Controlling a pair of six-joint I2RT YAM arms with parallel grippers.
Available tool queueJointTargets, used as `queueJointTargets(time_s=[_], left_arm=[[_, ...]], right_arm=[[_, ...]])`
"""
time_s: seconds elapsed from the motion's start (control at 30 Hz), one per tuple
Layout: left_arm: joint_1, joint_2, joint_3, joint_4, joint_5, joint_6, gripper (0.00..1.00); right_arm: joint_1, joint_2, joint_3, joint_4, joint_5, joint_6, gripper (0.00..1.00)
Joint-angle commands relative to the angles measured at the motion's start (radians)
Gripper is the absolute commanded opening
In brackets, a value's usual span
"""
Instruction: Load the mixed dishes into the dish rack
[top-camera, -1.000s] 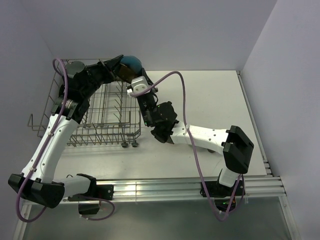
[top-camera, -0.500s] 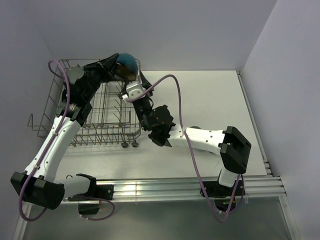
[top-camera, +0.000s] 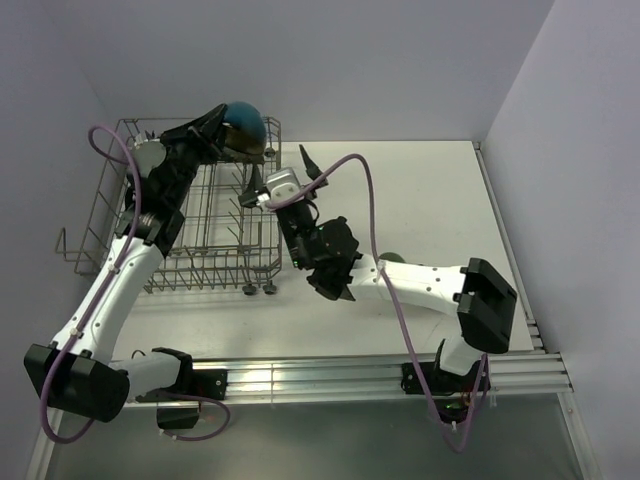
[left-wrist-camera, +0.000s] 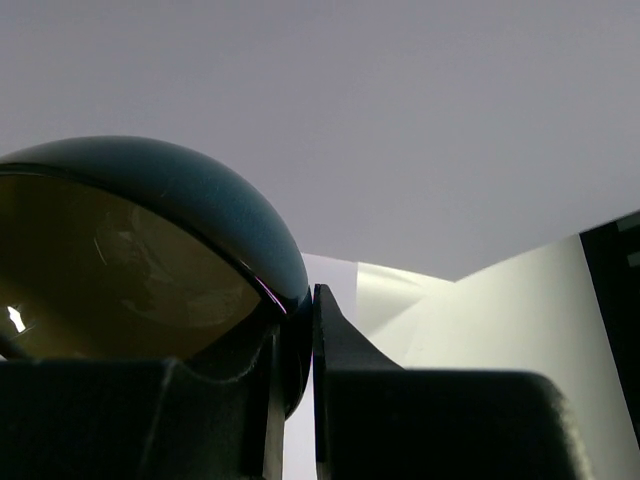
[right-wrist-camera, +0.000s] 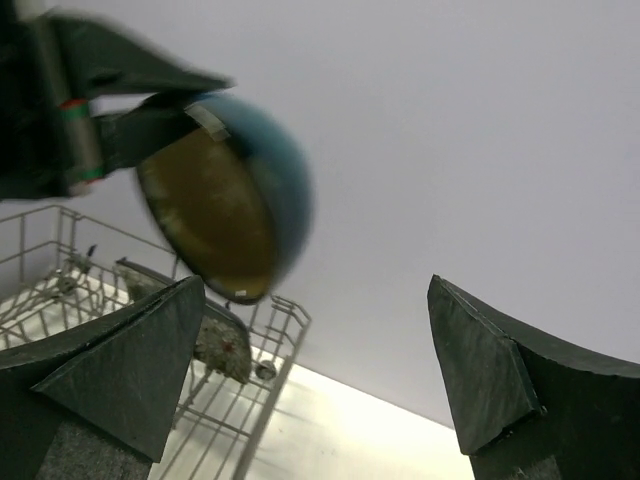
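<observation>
Top external view: the blue bowl with tan inside (top-camera: 245, 122) hangs over the far right corner of the grey wire dish rack (top-camera: 205, 262), gripped at its rim by the left jaws. A second ago the right jaws sat narrow and close against the bowl's near side. Since then they have spread wide and pulled back toward the near side, so there is now clear air between them and the bowl. Over the same second the bowl has drifted a little to the left with the left arm.

The left wrist view shows that grip plainly: the two pads are clenched on the bowl's (left-wrist-camera: 150, 250) edge, one inside and one outside the wall. In the right wrist view the two right jaws stand far apart with nothing between them. The bowl (right-wrist-camera: 230, 200) floats beyond them, tilted on edge with its tan inside facing that camera and the rack's (right-wrist-camera: 60, 260) wires below it.

This looks like a handover just completed, with the bowl now carried by the left arm alone. It is not yet loaded, since it appears to be above the rack's rim rather than seated among the tines. Lowering it into a row is probably the next step. The right arm is free over the white tabletop (top-camera: 430, 200) to fetch another dish.
</observation>
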Motion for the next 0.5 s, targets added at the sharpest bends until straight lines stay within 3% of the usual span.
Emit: queueJointTargets(time_s=[0.0, 0.07, 0.2, 0.4, 0.47], left_arm=[[0.031, -0.072, -0.075, 0.194, -0.031, -0.073, 0.0], [0.044, -0.089, -0.135, 0.27, -0.037, -0.027, 0.0], [0.089, -0.126, -0.232, 0.248, -0.051, 0.042, 0.0], [0.143, -0.066, -0.28, 0.33, -0.04, 0.108, 0.0], [0.148, -0.042, -0.261, 0.32, -0.031, 0.139, 0.0]], right_arm=[[-0.003, -0.129, -0.04, 0.036, 0.144, -0.005, 1.0], [-0.003, -0.239, -0.105, -0.019, 0.189, 0.041, 1.0], [-0.001, -0.486, -0.215, -0.252, 0.252, 0.236, 0.91], [0.0, -0.8, -0.32, -0.527, 0.361, 0.288, 0.86], [0.0, -0.886, -0.362, -0.536, 0.367, 0.273, 0.86]])
